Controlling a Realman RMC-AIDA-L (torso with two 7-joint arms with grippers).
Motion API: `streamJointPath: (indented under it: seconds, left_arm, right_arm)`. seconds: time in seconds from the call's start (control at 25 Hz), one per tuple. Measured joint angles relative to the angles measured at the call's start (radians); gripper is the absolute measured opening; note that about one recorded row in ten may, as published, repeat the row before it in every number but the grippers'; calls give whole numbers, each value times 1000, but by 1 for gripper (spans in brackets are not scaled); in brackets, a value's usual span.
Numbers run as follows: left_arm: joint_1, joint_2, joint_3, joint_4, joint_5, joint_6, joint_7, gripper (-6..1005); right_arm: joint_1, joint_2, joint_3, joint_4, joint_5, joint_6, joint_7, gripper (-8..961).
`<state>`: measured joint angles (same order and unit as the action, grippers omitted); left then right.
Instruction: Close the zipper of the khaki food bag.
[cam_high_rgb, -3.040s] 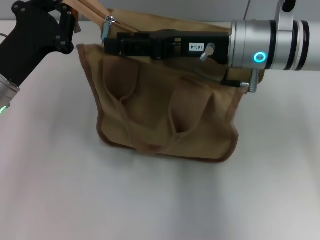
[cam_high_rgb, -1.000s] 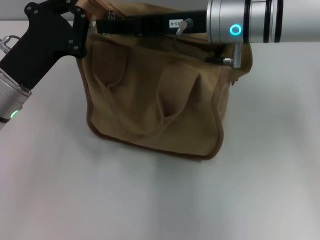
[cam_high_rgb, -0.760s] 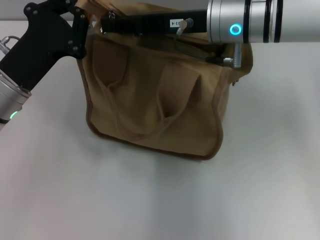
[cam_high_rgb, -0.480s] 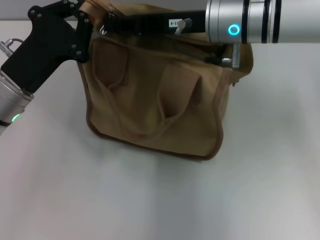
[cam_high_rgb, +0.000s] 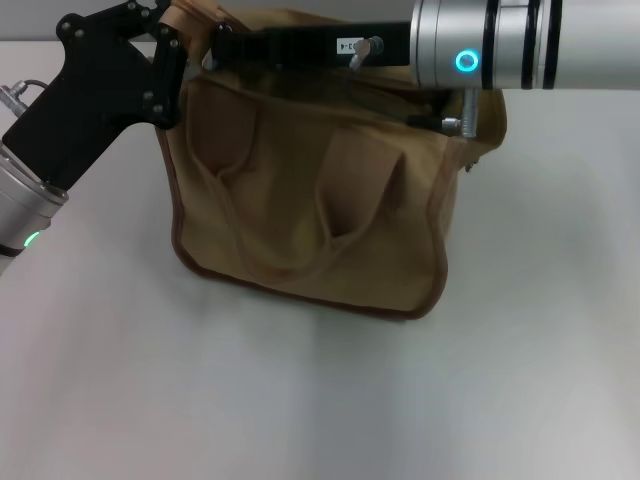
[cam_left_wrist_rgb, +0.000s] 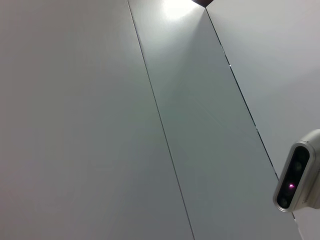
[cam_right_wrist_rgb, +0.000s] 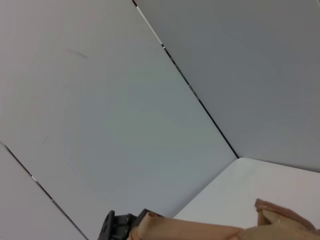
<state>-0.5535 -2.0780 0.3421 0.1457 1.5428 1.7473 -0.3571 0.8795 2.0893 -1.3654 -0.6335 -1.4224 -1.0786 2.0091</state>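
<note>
At the near edge of the head view we note the white table (cam_high_rgb: 300, 400), bare in the lower half of the frame. Behind it, at centre, stands the khaki food bag (cam_high_rgb: 310, 210), upright, one loop handle hanging slack against the front face.

At the bag's top edge both arms are engaged. The left gripper (cam_high_rgb: 175, 30) sits at the upper left corner of the bag, apparently holding the fabric there; whether its fingers are pressed together we cannot tell. The right gripper (cam_high_rgb: 222, 42) reaches across the bag's top from the upper right and ends close beside the left one; its finger state is likewise not discernible.

The zipper itself is hidden behind the right arm. We judge the slider has been drawn near the left end, so closure appears mostly complete. The final stretch and release remain unconfirmed.
</note>
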Motion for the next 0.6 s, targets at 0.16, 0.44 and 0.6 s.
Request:
streamJointPath:
  seconds: [0.16,0.44,0.6]
  left_arm:
    - [2,2,-4,0,-3,1,-5,65]
    - [3,5,-22,4,-7,-28,-5,66]
    - [3,5,-31,5,-10,-54,-1,67]
  right_arm:
    - [-17,0,0,-3,0,-13,-14,49]
    - [-56,-3,13,-25,0,-69,-53,5]
    - [-83,-4,14,-55,0,-98,-65,4]
